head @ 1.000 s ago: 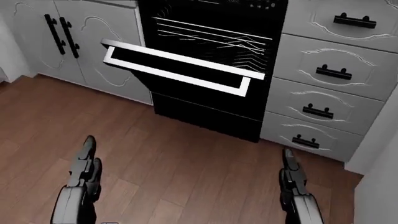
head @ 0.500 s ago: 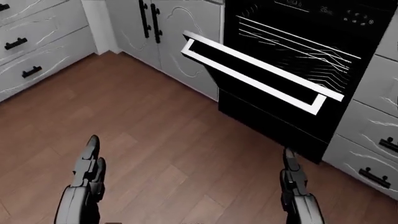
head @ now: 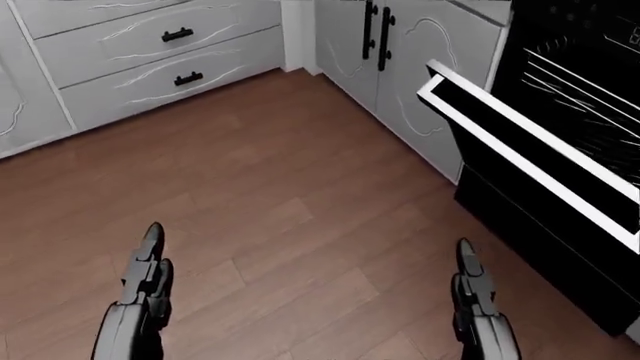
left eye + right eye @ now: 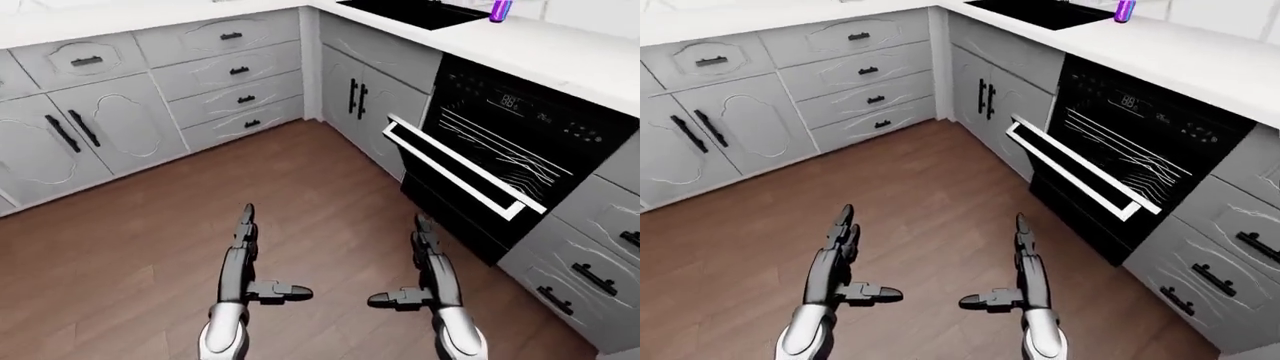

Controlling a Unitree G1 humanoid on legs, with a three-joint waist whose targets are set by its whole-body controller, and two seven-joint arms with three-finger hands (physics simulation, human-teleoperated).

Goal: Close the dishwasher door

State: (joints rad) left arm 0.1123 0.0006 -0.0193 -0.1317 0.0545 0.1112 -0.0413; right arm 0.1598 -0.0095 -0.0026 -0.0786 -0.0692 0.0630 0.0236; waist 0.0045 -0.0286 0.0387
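A: The dishwasher door (image 4: pixel 455 171) is seen part-way open, tilted out from the top, hinged low; it lies up and to the right of the right hand's fingers (image 4: pixel 424 240), well apart from them

B: And the hands? Both are held out low over the wooden floor (image 4: pixel 200 217), nothing gripped. The left hand (image 4: pixel 835 259) is shown with its fingers stretched straight and its thumb stuck out sideways; the right hand (image 4: pixel 1027 266) is a mirror of it. Spread and empty, both

A: Handling can be judged now. A rigid panel is expected, fairly heavy, swinging only about its bottom hinge, so nothing to be squeezed or lifted clear. No fragility is to be feared from the door itself, though the racks (image 4: pixel 520 154) behind it are seen as thin wire

B: Where should it be taken? The white-framed top edge (image 3: pixel 520 142), farthest from the hinge, is judged best: most leverage there. A flat push with straightened fingers on the outer face near that edge would be enough; a smooth glossy face is likely, so slipping is possible if it is pressed at a slant

A: The white counter (image 4: pixel 1200 64) above is left out of it
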